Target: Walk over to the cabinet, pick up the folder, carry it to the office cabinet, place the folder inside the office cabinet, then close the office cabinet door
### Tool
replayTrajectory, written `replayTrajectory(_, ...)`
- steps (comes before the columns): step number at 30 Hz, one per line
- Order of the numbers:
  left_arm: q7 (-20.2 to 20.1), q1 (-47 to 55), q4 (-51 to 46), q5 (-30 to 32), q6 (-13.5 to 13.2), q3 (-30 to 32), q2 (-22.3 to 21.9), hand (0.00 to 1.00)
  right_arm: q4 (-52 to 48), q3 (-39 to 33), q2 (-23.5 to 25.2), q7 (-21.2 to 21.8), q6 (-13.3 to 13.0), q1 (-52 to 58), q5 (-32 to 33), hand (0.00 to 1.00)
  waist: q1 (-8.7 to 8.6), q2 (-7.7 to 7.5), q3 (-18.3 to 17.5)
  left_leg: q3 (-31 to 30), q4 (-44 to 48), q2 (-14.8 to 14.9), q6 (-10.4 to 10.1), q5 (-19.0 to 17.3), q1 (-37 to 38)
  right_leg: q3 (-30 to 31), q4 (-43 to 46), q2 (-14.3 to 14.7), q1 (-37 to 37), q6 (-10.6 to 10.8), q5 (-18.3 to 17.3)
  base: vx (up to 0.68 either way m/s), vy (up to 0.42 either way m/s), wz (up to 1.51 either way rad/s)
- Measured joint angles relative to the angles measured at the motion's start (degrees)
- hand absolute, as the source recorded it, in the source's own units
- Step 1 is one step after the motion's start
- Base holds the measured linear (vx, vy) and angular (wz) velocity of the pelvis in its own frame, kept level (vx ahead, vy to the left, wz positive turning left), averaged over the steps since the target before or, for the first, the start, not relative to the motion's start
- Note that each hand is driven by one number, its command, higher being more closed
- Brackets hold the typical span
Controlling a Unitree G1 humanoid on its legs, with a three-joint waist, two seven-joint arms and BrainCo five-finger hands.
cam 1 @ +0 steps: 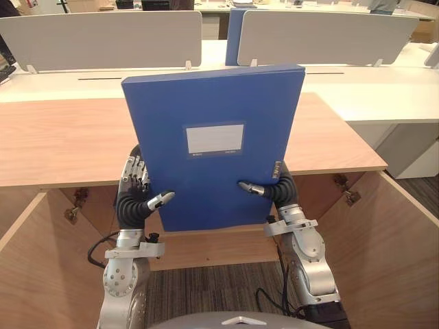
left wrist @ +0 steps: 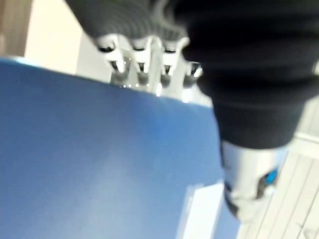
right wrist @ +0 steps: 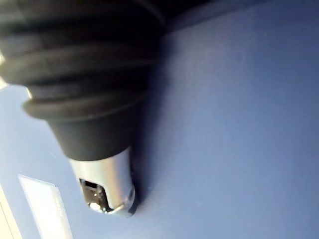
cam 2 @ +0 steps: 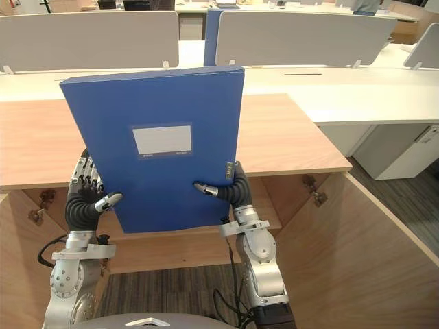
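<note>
I hold a blue folder [cam 1: 226, 96] with a white label upright in front of me, pinched between both hands. My left hand [cam 1: 135, 190] grips its lower left edge, thumb on the front face and fingers [left wrist: 144, 59] behind. My right hand [cam 1: 273, 188] grips the lower right edge the same way, its thumb [right wrist: 104, 184] pressed on the blue cover [right wrist: 239, 149]. The folder's bottom edge hangs level with the opening of the wooden office cabinet [cam 1: 55, 140], just in front of its top board.
Both cabinet doors stand open: the left door [cam 1: 27, 274] and the right door [cam 1: 391, 240] flank my arms. White desks with grey dividers [cam 1: 103, 38] stand behind the cabinet. A blue panel [cam 1: 233, 31] rises at the back.
</note>
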Motion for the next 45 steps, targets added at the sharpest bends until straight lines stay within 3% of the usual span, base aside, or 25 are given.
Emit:
replayTrajectory(6, -2.3, 1.6, 2.5, -1.0, 0.7, 2.5, -0.3, 0.0, 0.0, -0.4, 0.0, 0.0, 0.0, 0.0, -0.3, 1.0, 0.39, -0.3, 0.3, -1.0, -0.8, -0.2, 0.1, 0.6, 0.6, -1.1, 0.0, -0.6, 0.8, 0.3, -0.3, -0.01, 0.005, 0.09)
replayTrajectory(15, -2.5, 3.1, 8.9, -0.6, 1.9, 4.8, -0.3, 0.0, 0.0, -1.9, 0.0, 0.0, 0.0, 0.0, -2.1, 1.0, 0.96, -0.7, 0.5, -1.4, -1.2, -0.3, 0.1, 0.6, 0.8, -1.4, 0.0, -0.7, 0.9, 0.4, -0.7, 0.0, 0.0, 0.0)
replayTrajectory(29, -2.0, 2.6, 22.8, 8.3, 3.8, 5.2, 1.5, 0.0, 0.0, -0.8, -0.3, 0.4, 0.0, 0.0, -2.1, 1.0, 1.03, -1.3, 1.4, -2.4, -1.4, -0.7, 0.1, 0.5, 0.5, -2.6, 0.0, -0.8, 0.9, 0.5, -1.3, 0.0, -0.001, 0.04)
replayTrajectory(34, -0.4, 1.2, 30.9, 10.4, 4.4, 5.3, 1.9, 0.0, 0.0, 3.1, -4.1, 0.4, 0.0, -0.1, -3.2, 1.0, 1.21, -1.11, 1.9, -2.5, -1.3, -0.7, 0.0, 0.5, -0.6, -2.6, 1.0, -0.9, -0.4, 0.5, -1.7, -0.01, 0.0, 0.0)
replayTrajectory(38, 0.5, -3.4, 36.9, 11.5, 5.6, 6.0, 2.1, 0.0, 2.2, 6.0, -6.4, 0.0, -0.2, -4.8, -6.9, 1.0, 1.17, -0.52, 6.7, -2.6, 6.1, -0.5, -0.4, -1.5, -6.0, -2.4, 9.7, -1.8, -6.8, 0.0, -4.6, -0.07, 0.009, 0.01)
replayTrajectory(39, 1.4, -5.1, 38.6, 11.5, 5.6, 6.3, 2.2, 0.0, 2.5, 6.9, -7.4, -0.1, -1.3, -7.0, -7.8, 1.0, 1.11, -0.25, 8.6, -2.6, 9.5, -0.5, -0.3, -2.3, -8.5, -2.1, 13.5, -2.3, -9.6, 0.0, -5.8, -0.15, -0.003, -0.02)
replayTrajectory(45, 4.1, -11.5, 46.5, 12.2, 6.6, 6.0, 4.3, 0.0, 8.8, 12.3, -9.4, -3.7, -1.2, -12.3, -12.1, 1.0, 1.01, 0.69, 12.9, -1.1, 23.7, -0.6, 0.4, -7.4, -21.2, 0.2, 30.6, -4.0, -24.3, -0.3, -11.8, -0.22, -0.005, -0.05)
